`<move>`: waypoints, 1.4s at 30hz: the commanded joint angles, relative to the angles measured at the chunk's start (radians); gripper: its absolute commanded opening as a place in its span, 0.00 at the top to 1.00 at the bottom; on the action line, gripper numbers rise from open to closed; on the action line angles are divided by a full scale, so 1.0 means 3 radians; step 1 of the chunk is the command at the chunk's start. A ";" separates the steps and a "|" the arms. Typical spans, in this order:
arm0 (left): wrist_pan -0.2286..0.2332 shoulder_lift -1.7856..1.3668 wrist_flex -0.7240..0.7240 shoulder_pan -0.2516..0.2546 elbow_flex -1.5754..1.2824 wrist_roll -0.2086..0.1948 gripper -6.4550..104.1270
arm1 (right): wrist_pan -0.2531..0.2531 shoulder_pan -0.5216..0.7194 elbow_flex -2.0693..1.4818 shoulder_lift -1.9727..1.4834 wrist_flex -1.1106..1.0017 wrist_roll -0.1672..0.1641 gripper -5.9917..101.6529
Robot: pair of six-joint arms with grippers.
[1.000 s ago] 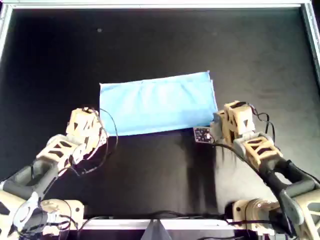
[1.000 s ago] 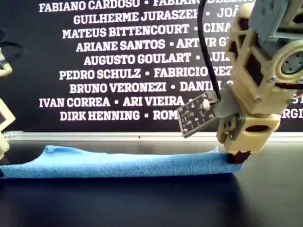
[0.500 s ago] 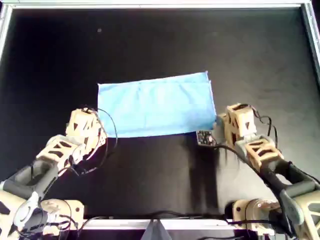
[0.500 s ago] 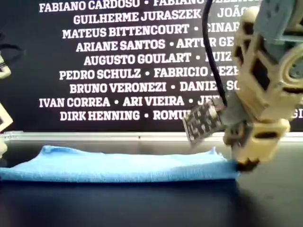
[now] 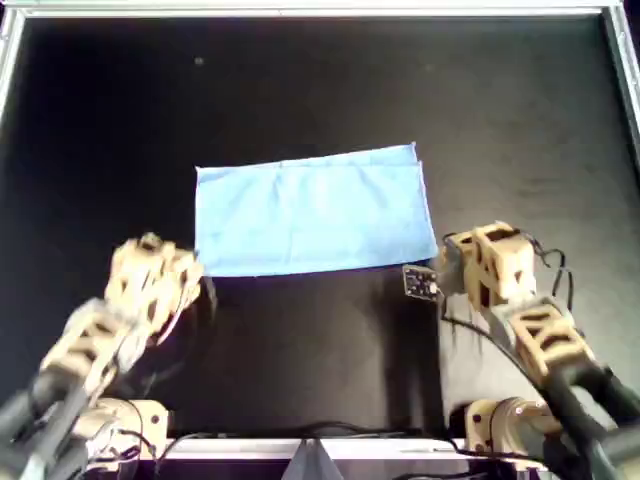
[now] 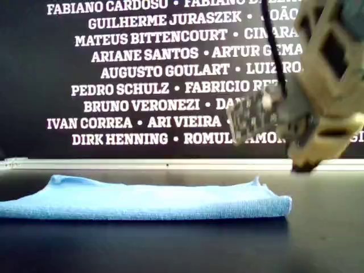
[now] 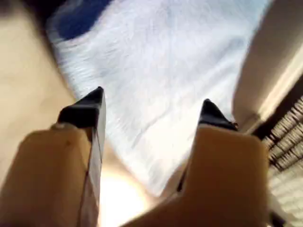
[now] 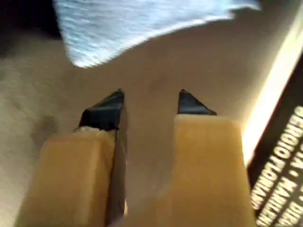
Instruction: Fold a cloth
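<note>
Just off the cloth's (image 5: pixel 312 211) near right corner in the overhead view, my right gripper (image 8: pixel 150 101) hangs with its jaws parted and nothing between them; its wrist view shows bare surface under the tips and the cloth corner a little beyond. My left gripper (image 7: pixel 150 106) is also spread and empty, and its wrist view looks down on pale blue fabric, though that picture is blurred and washed out, so I cannot tell whether the tips touch the cloth. In the overhead view the left arm (image 5: pixel 145 280) is smeared, sitting beside the cloth's near left corner.

The exterior view cuts the right arm (image 6: pixel 324 102) off at the top and right, and it is blurred; its tip sits above and just past the cloth's right end, clear of it. The left arm does not show there.

The cloth lies flat as a rectangle on the black table (image 5: pixel 320 80), its edges fairly straight. Open black surface surrounds the cloth on all sides, out to the metal rim (image 5: pixel 300 12).
</note>
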State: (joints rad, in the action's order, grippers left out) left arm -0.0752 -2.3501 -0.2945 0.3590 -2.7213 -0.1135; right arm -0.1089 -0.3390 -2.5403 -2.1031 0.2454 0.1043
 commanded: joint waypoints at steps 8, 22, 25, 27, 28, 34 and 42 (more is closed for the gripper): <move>0.0061 -0.2265 0.0031 -0.0327 -0.0608 0.0015 0.30 | -0.0097 0.0557 -0.0358 -0.1595 -0.0066 0.0051 0.52; 0.0061 -0.2454 0.0031 -0.0782 -0.0879 0.0020 0.30 | -0.0189 0.0961 -0.1662 -0.3380 -0.0107 -0.0010 0.52; 0.0061 -0.2454 0.0031 -0.0777 -0.0931 0.0020 0.30 | -0.0107 0.0869 -0.1652 -0.3354 -0.0118 0.0051 0.52; 0.0061 -0.2454 0.0031 -0.0777 -0.0931 0.0020 0.30 | 0.0015 0.0767 -0.1652 -0.3308 -0.0118 0.0031 0.52; 0.0056 -0.2454 0.0031 -0.0777 -0.0931 0.0020 0.30 | 0.0112 0.0731 -0.1652 -0.3272 -0.0072 -0.0010 0.52; 0.0056 -0.2454 0.0031 -0.0752 -0.0931 0.0020 0.30 | 0.0767 0.0767 -0.1626 -0.2884 -0.0061 -0.0015 0.52; 0.0056 -0.2454 0.0036 -0.0777 -0.0931 0.0020 0.30 | 0.1110 0.0573 -0.0987 -0.1278 -0.0061 -0.0194 0.52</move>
State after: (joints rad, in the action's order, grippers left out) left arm -0.0629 -3.0726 -0.2945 0.1488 -3.0127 -0.1135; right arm 0.1856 -0.1549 -2.9483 -2.6661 0.2424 0.0675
